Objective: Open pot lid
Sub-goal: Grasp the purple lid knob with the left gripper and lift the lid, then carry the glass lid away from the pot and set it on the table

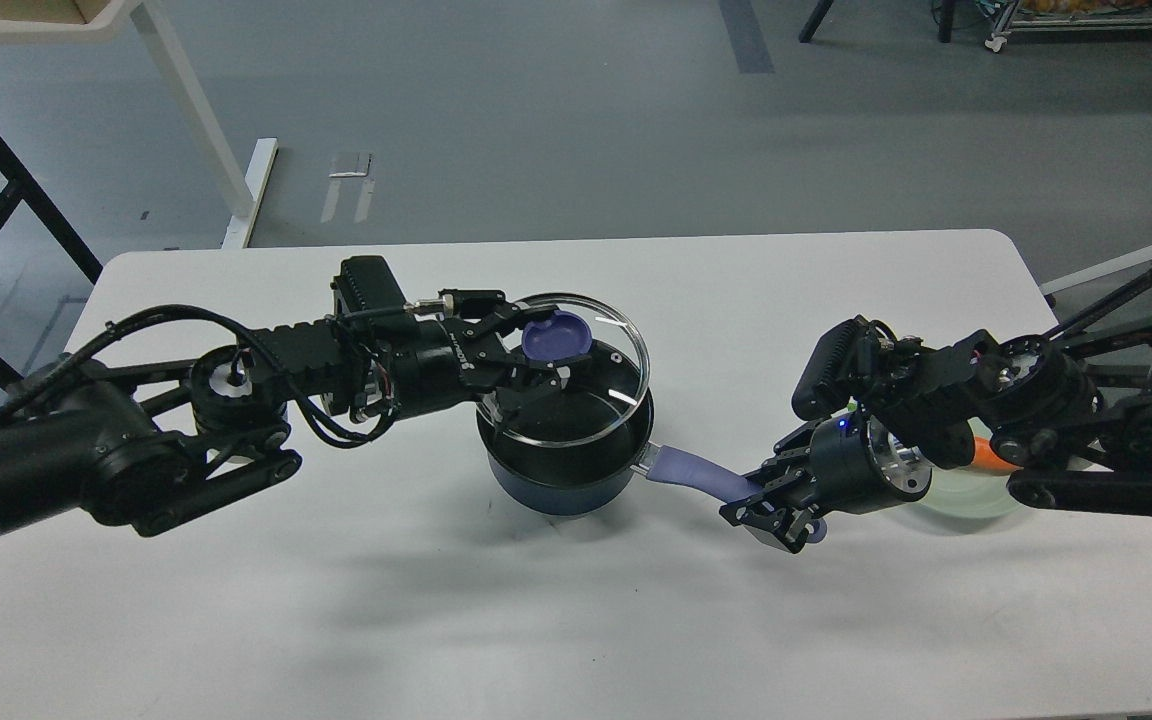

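Head view: left pincer (534,362) grips the lid (576,370) knob, tilted above the pot (566,465).

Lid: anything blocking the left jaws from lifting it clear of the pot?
Nothing visible does. The left gripper is shut on the lid at its knob, and the lid is tilted up over the pot. The right gripper holds the pot's handle, off to the side.

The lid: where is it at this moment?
In the head view, the lid sits left of center, tilted just above the pot, its knob gripped by the left gripper.
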Motion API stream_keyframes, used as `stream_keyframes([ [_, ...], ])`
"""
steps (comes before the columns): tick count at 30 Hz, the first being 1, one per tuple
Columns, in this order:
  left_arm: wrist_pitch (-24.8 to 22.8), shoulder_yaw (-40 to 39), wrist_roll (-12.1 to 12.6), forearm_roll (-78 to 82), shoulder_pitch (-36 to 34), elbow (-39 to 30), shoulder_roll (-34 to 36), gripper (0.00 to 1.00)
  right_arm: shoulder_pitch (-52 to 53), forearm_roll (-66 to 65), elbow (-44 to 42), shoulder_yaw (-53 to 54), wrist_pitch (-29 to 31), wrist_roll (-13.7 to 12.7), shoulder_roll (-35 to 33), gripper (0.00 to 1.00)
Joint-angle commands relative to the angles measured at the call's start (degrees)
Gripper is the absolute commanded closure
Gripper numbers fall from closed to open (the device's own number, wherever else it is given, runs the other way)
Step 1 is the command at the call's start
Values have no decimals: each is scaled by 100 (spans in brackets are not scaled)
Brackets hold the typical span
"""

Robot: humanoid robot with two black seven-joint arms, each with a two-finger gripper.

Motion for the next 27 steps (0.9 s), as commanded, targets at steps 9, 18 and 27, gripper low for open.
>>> stream_keyframes([
  [9,78,83,-482,-232,627,40,1804,56,-15,52,-11,37,-15,25,-48,80],
  [18,729,92,-614,-338,1639,926,1928,55,-32,52,-20,46,-15,42,-57,79],
  [27,1098,601,-693,-478,1736,1323,1884,50,-41,43,-29,46,-15,42,-66,79],
])
